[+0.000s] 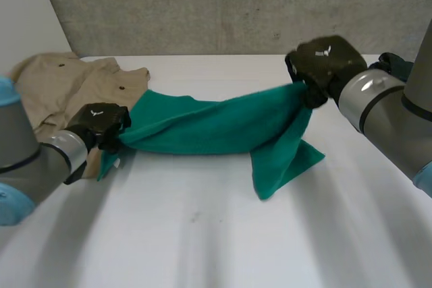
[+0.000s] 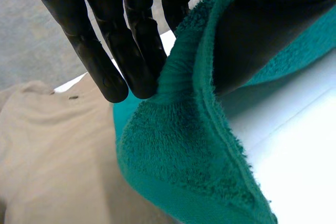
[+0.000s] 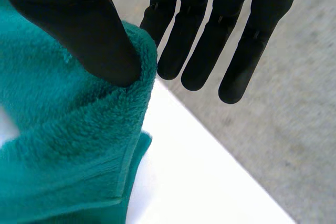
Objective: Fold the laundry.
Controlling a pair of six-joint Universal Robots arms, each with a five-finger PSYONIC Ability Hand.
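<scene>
My left hand (image 1: 101,123) pinches one end of the green towel (image 1: 216,126) between my thumb and fingers, low over the white table (image 1: 202,234). My right hand (image 1: 324,65) pinches the other end and holds it up higher. The towel hangs stretched between my two hands, and one corner droops down to the table. A tan shirt (image 1: 54,82) lies just beside my left hand.
</scene>
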